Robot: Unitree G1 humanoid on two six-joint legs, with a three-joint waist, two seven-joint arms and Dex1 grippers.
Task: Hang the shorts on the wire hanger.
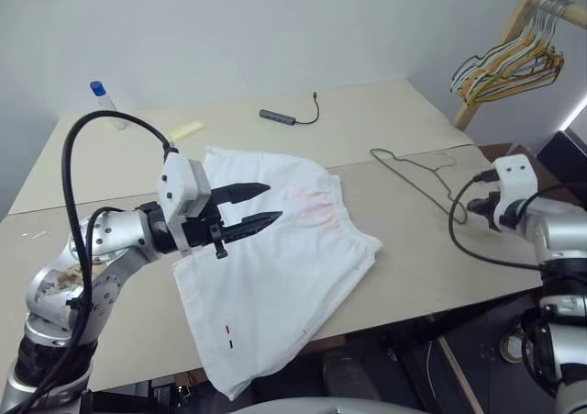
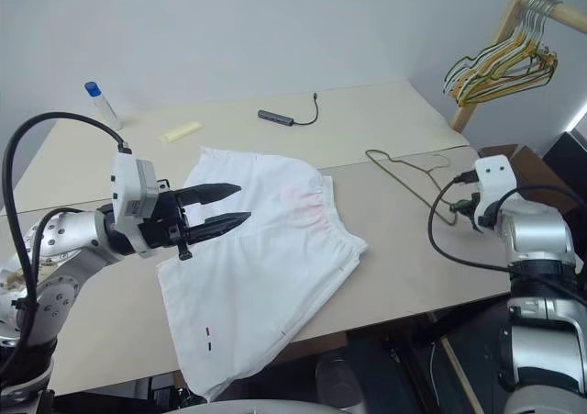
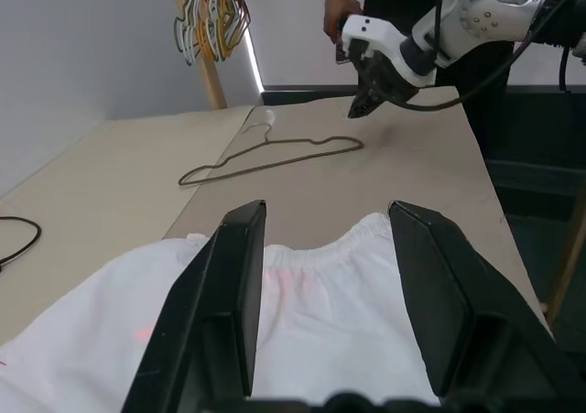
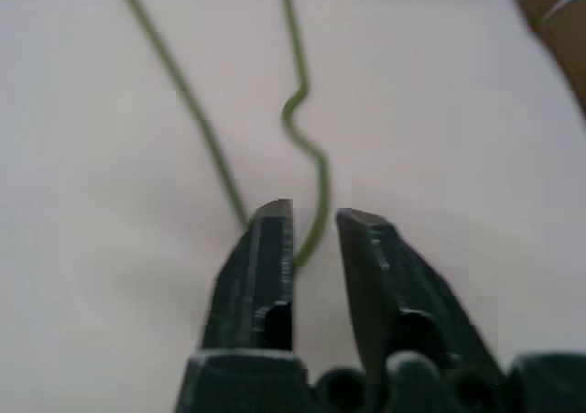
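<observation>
The white shorts point(image 1: 275, 249) lie spread flat on the beige table point(image 1: 394, 240), waistband toward the right. My left gripper point(image 1: 273, 203) hovers just over their upper middle, open and holding nothing; its fingers point(image 3: 233, 285) frame the waistband in the left wrist view. The wire hanger point(image 3: 275, 161) lies flat on the table to the right of the shorts. My right gripper point(image 1: 477, 205) hangs just above the hanger's near end. Its fingers stand a narrow gap apart, and the olive wire point(image 4: 197, 124) runs up to that gap in the right wrist view point(image 4: 314, 213).
A wooden rack with a bunch of coloured hangers point(image 1: 514, 61) stands at the far right. At the table's back are a blue-capped bottle point(image 1: 101, 102), a yellow strip point(image 1: 185, 130) and a grey adapter with cable point(image 1: 277, 117). A person point(image 3: 343, 10) stands past the table's right end.
</observation>
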